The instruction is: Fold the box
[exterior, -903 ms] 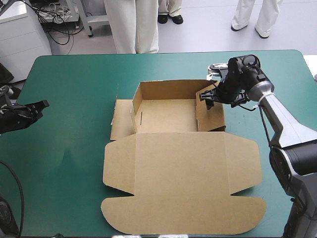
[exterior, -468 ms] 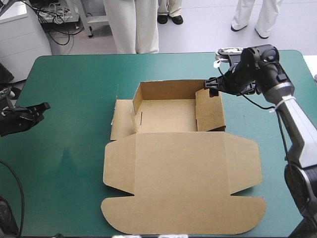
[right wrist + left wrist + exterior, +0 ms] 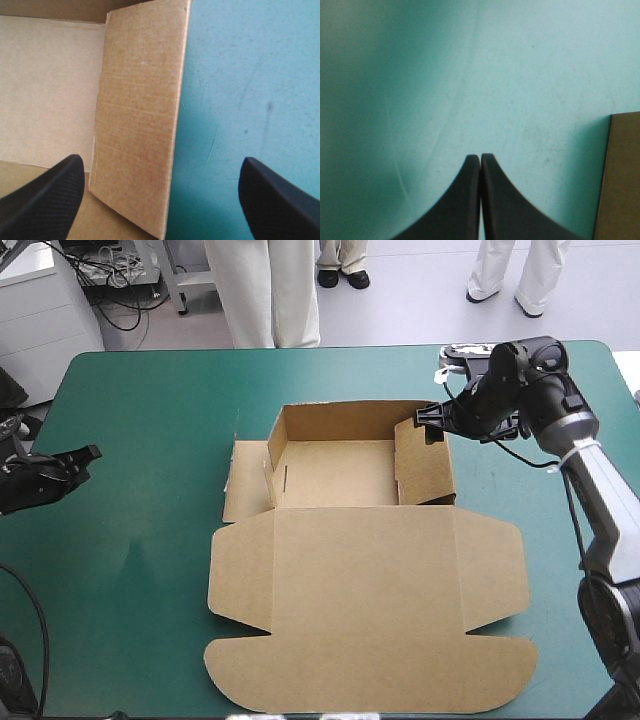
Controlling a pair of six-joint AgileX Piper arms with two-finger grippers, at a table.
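Teal-green cover [image 3: 140, 410] under all. Brown box [image 3: 365, 580]: open tray, lid flat. Over tray's right side, right gripper [image 3: 432, 421] wide open, empty; right wall stands below its fingers. At table's left side, left gripper [image 3: 480, 159] pressed closed, empty; box edge beside it, apart.

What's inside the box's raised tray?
Only bare brown floor shows in the box. Its inward-leaning right wall, below the right gripper's open fingers, covers the floor beneath it.

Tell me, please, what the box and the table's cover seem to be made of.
The box: brown board, likely cardboard, matte; cut edges, creases and fine grain show. The cover: teal-green, smooth, faintly scuffed, perhaps vinyl or rubber; the look leaves it open.
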